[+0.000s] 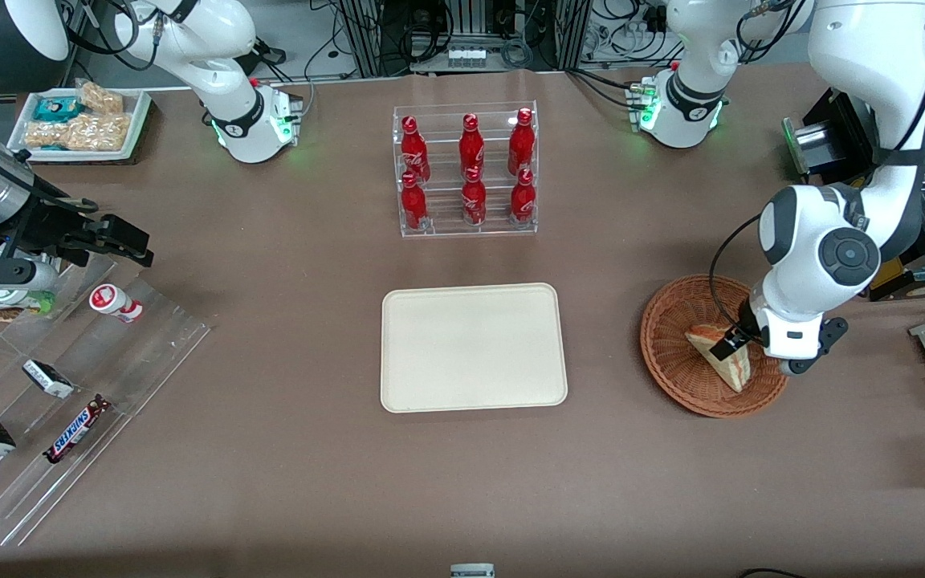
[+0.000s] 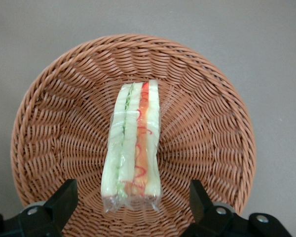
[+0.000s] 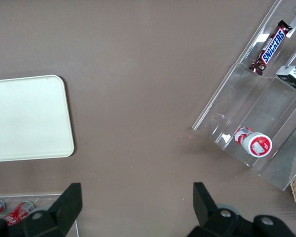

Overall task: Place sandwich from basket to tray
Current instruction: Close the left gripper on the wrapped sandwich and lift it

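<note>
Hovering over the round reddish-brown wicker basket (image 2: 54, 123), the left arm's gripper (image 2: 133, 205) spreads its fingers either side of the wrapped triangular sandwich (image 2: 133, 153), which lies ungrasped inside; the flat cream rectangular tray (image 1: 474, 347) awaits delivery.

sandwich (image 2: 132, 148) in basket (image 2: 54, 113), end effector (image 2: 130, 197) above

Rough woven wicker basket (image 2: 69, 113)

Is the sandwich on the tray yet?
No, the sandwich lies in the basket, the open gripper straddling it, and the tray is bare.
</note>
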